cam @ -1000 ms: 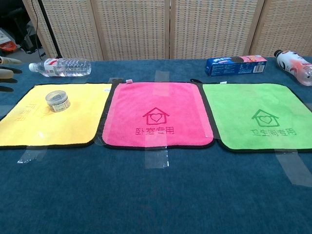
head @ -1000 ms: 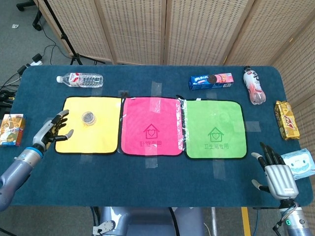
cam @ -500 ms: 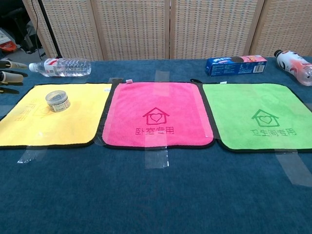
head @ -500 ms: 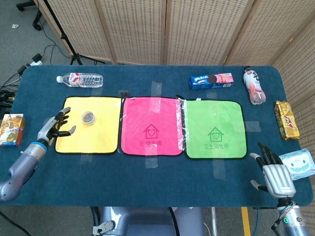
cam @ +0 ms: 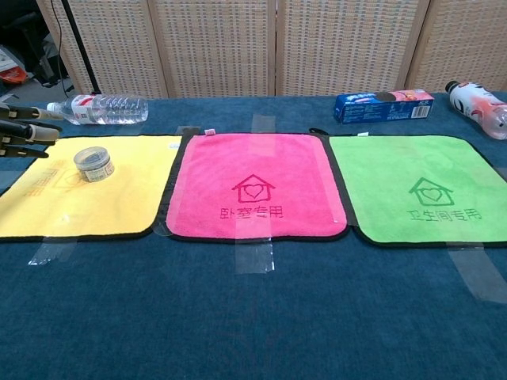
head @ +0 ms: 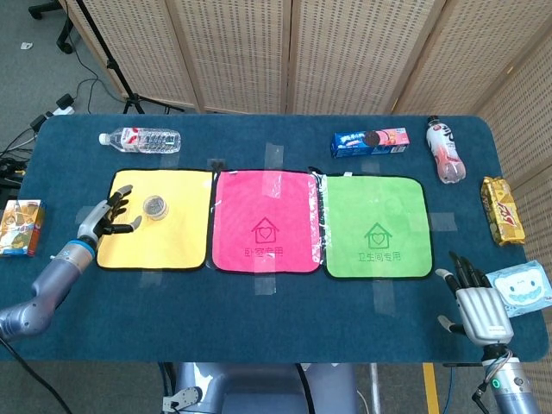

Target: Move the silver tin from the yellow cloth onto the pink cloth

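The small round silver tin (head: 156,207) (cam: 93,164) stands upright on the yellow cloth (head: 172,241) (cam: 87,206), in its far part. The pink cloth (head: 266,222) (cam: 253,186) lies just right of it, bare. My left hand (head: 105,217) hovers over the yellow cloth's left edge, a little left of the tin, fingers spread and holding nothing; in the chest view only its fingertips (cam: 24,133) show at the left edge. My right hand (head: 477,306) is open near the table's front right corner, away from the cloths.
A green cloth (head: 377,226) lies right of the pink one. Along the far side are a water bottle (head: 140,139), a cookie box (head: 370,141) and a pink drink bottle (head: 445,149). A snack pack (head: 502,210), tissue pack (head: 522,286) and small carton (head: 21,227) sit near the edges.
My left hand has moved right and farther in, toward the tin; more of its fingers now enter the chest view. The right hand has drifted slightly left and lower.
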